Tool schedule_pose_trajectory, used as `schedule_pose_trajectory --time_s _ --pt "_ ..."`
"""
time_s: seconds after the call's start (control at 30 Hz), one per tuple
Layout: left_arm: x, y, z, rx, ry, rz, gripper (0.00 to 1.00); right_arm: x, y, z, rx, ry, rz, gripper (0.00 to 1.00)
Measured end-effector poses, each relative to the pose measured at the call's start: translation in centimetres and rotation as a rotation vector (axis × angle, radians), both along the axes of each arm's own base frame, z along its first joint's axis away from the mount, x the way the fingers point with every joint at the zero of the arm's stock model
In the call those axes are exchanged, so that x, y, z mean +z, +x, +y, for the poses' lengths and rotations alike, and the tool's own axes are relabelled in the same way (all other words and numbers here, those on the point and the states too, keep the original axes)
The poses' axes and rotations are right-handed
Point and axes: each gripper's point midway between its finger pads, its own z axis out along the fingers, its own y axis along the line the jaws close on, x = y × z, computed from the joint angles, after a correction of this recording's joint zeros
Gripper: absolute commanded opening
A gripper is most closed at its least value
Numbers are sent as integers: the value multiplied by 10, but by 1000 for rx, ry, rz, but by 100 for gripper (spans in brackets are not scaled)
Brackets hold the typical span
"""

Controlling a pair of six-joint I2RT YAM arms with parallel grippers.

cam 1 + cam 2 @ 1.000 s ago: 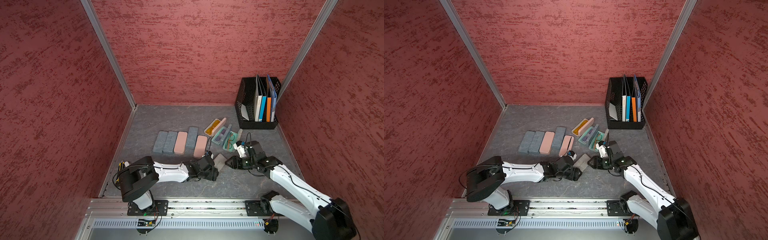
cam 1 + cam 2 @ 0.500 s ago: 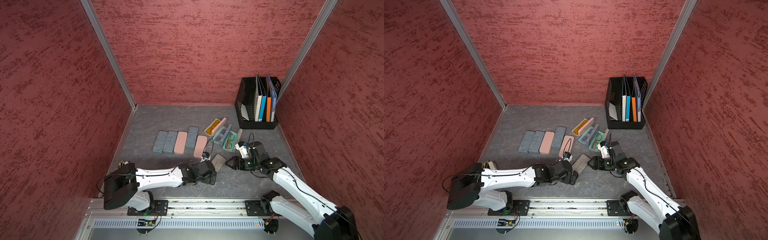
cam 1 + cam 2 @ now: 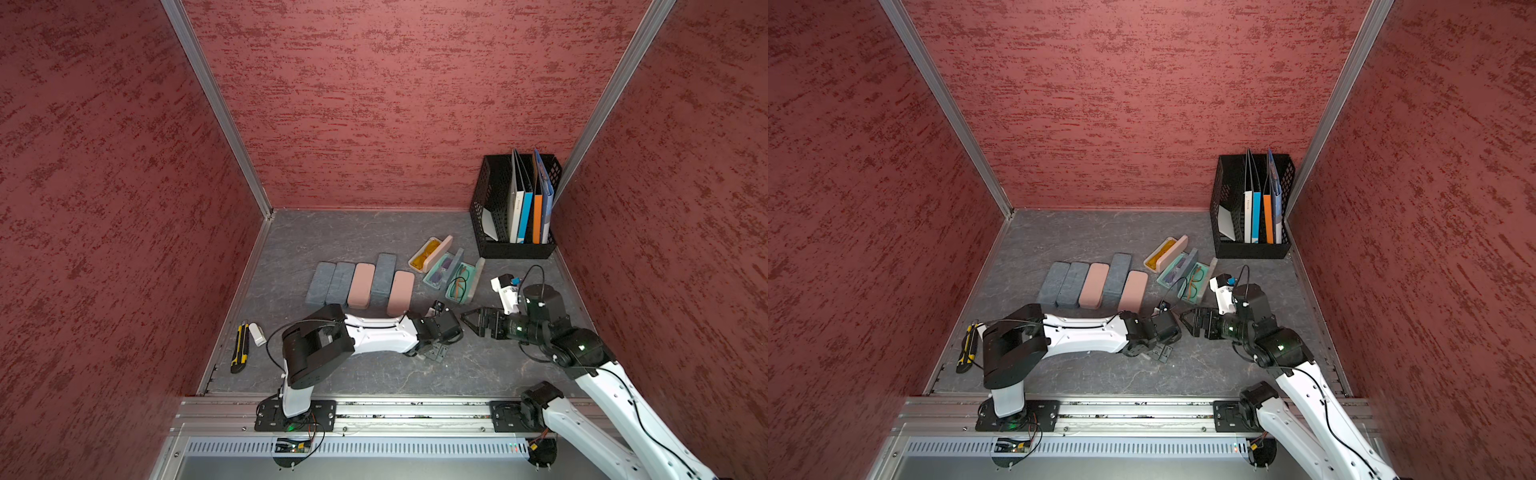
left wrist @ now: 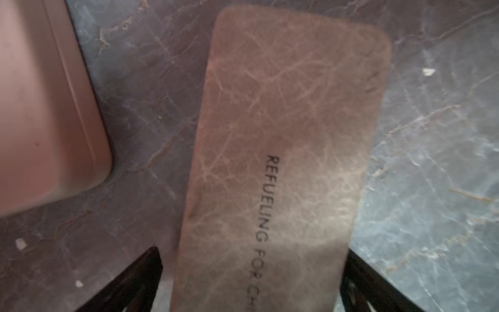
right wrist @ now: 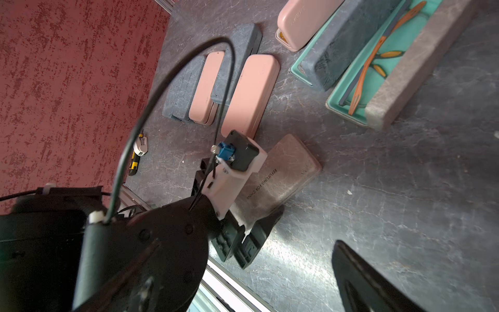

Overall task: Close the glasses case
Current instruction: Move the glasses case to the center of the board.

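The glasses case (image 4: pixel 283 162), brown-grey with "REFUELING FOR CHINA" printed on it, lies flat on the table with its lid down. My left gripper (image 4: pixel 251 286) is open and straddles the case's near end. One of its fingers (image 4: pixel 129 283) stands clear of the case and the other sits close to the case's edge. In the right wrist view the case (image 5: pixel 286 167) shows beyond the left wrist camera (image 5: pixel 237 154). In both top views the left wrist covers it. My right gripper (image 3: pixel 467 321) is open and empty just right of the left wrist, with one of its fingers (image 5: pixel 364 283) in view.
A row of closed grey and pink cases (image 3: pixel 361 284) lies behind the left arm. Three open cases (image 3: pixel 453 276) sit to their right, and all three hold glasses. A black file holder (image 3: pixel 515 208) fills the back right corner. A yellow utility knife (image 3: pixel 239 347) lies by the left wall.
Both grippers have opened wider. The left arm's elbow and wrist have shifted, so the wrist now covers the case in the top views. The right gripper has risen.
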Motion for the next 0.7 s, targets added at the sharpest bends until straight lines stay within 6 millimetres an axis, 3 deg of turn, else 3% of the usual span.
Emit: schedule_pose_trajectory --time_s 0.13,0.37,0.7 --pt "-2 3 -3 -2 3 5 96 -4 -2 -1 -3 -10 19 97" --pt "-6 -18 -4 -4 -25 8 85 -8 -1 -1 1 -21 34 97" --pt "-7 -50 52 89 -63 -10 61 -15 1 0 6 -37 57 98"
